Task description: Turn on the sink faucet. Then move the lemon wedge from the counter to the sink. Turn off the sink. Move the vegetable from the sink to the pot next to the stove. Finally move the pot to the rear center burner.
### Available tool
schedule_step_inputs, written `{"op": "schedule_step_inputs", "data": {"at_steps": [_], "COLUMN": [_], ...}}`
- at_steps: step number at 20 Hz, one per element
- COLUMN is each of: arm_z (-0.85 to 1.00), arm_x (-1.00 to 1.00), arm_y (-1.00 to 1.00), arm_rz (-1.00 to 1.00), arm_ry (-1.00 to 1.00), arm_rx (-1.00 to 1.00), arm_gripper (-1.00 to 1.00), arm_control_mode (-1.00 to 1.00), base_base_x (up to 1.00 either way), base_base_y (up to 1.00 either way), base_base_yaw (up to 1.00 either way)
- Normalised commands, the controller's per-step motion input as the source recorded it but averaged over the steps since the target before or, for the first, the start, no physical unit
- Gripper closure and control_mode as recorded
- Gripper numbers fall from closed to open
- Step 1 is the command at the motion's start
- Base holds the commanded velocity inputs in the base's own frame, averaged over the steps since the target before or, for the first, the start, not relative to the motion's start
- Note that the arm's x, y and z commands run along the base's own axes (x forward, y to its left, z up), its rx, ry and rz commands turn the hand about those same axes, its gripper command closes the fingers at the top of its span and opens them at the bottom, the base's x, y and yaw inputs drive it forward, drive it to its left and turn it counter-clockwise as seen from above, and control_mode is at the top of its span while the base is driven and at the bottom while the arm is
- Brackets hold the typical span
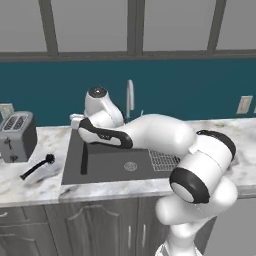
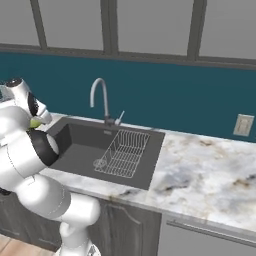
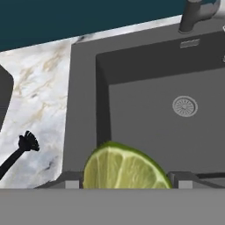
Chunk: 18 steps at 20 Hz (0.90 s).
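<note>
My gripper (image 3: 127, 181) is shut on the lemon wedge (image 3: 125, 169), a yellow-green slice between the finger tips. The hand hangs over the left rear corner of the dark grey sink (image 3: 154, 132); the wedge shows there as a small green spot (image 2: 34, 122). The round drain (image 3: 184, 106) lies ahead of it on the basin floor. The grey gooseneck sink faucet (image 2: 100, 95) stands at the basin's back rim, and I see no water falling from it. White marble counter (image 1: 30, 180) surrounds the sink (image 1: 100, 165). The vegetable, pot and stove are out of view.
A black dish brush (image 1: 37, 167) lies on the counter left of the basin, with a grey toaster (image 1: 17, 135) behind it. A wire rack (image 2: 122, 152) sits in the sink's right side. Bare counter (image 2: 210, 175) stretches right, below a wall outlet (image 2: 243, 125).
</note>
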Motion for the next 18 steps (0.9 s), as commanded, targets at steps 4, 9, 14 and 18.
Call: {"op": "schedule_step_inputs", "data": {"at_steps": [4, 9, 14, 18], "arm_z": [0.0, 0.0, 0.0, 0.0], "arm_x": [0.0, 0.0, 0.0, 0.0], "arm_y": [0.0, 0.0, 0.0, 0.0], "arm_rz": [0.0, 0.0, 0.0, 0.0], "arm_ry": [0.0, 0.0, 0.0, 0.0], "arm_rx": [0.0, 0.0, 0.0, 0.0], "arm_gripper": [1.0, 1.0, 1.0, 1.0], "arm_control_mode": [1.0, 1.0, 1.0, 1.0], "base_base_x": [-0.31, -0.35, -0.45, -0.29], "base_base_y": [0.41, 0.29, 0.23, 0.42], "base_base_yaw": [0.36, 0.4, 0.38, 0.38]}}
